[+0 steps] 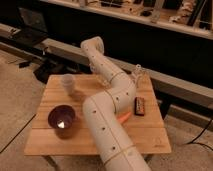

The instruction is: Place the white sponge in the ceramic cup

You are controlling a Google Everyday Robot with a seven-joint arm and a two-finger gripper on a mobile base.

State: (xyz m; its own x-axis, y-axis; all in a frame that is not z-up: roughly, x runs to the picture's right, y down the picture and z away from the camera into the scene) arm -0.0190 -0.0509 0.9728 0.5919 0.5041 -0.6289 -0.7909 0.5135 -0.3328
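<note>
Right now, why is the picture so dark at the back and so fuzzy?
Camera view: light falls mostly on the wooden table and the white arm, and the panel behind is itself black; everything looks soft and blurry, edges smeared; a bright spot glints inside the dark bowl; the pale cup looks washed out; the gripper sits at the table's far edge, too blurred to make out details.
</note>
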